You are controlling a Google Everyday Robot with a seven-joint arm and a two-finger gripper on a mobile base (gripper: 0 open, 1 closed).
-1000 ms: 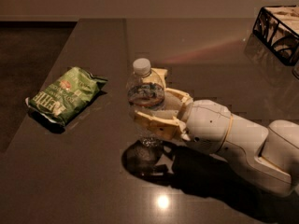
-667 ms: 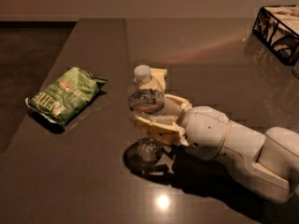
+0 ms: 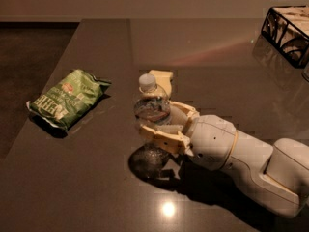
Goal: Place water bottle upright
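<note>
The water bottle point(image 3: 151, 111) is a small clear ribbed bottle with a white cap. It stands nearly upright in the middle of the dark table point(image 3: 87, 178), cap up, its base low near the tabletop. My gripper point(image 3: 161, 115) reaches in from the right and is opening around the bottle's body, one cream finger point(image 3: 161, 138) in front of it and one point(image 3: 161, 79) behind it. The white arm point(image 3: 241, 161) runs off to the lower right. The lower part of the bottle is partly hidden by the front finger.
A green chip bag point(image 3: 67, 98) lies flat on the table to the left of the bottle. A black-and-white patterned box point(image 3: 289, 30) stands at the far right back corner. The table's left edge drops to a dark floor.
The gripper with the bottle has moved down, bringing the bottle's base closer to the tabletop. The chip bag has not moved.
</note>
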